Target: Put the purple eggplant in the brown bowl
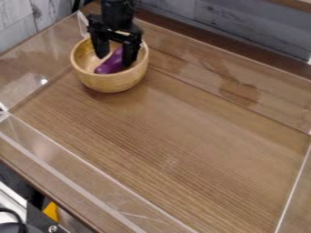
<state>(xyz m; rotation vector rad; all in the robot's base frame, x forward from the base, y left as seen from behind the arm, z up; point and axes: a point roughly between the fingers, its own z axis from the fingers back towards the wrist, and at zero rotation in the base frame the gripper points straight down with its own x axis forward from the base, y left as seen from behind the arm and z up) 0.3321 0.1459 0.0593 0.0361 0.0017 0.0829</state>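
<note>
The purple eggplant (108, 65) lies inside the brown bowl (107, 86), which stands at the far left of the wooden table. My black gripper (115, 53) hangs straight down over the bowl. Its two fingers are spread open, one on each side of the eggplant, their tips at about rim height. I see nothing held between them. The fingers hide the eggplant's upper end.
The bowl sits on a wooden tabletop (183, 136) bordered by low clear walls (73, 187). A grey plank wall (243, 23) runs along the back. Dark equipment shows past the near left corner (25, 214).
</note>
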